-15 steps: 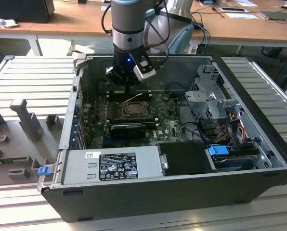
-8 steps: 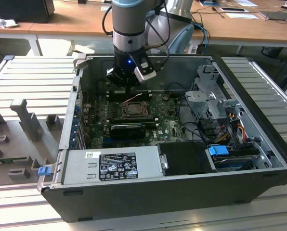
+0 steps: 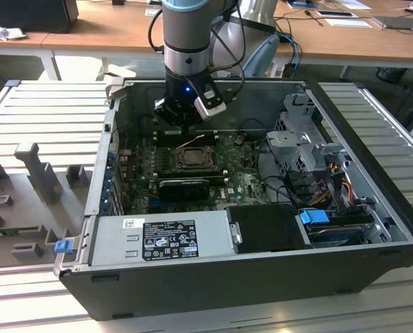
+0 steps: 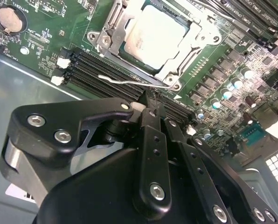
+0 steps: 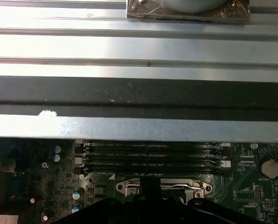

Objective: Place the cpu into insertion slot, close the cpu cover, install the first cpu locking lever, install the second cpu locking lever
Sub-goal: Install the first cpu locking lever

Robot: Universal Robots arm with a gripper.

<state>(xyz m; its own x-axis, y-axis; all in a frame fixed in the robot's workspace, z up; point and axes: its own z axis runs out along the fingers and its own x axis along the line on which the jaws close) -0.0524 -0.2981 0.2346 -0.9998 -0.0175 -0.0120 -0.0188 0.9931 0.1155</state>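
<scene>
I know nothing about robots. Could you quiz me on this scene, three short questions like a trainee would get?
1. True or false: the gripper is carrying the cpu.
2. The gripper is nearest to: (a) the coin battery, (b) the thin metal lever, (c) the grey power supply box.
3. Fill in: the cpu cover is ___ (raised or down).

Key: 1 false, the cpu lies framed by its cover. 2 b. 3 down.

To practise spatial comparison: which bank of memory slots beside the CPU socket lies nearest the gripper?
The bank of black memory slots directly ahead of the gripper, between it and the cpu; the other bank lies beyond the cpu.
</scene>
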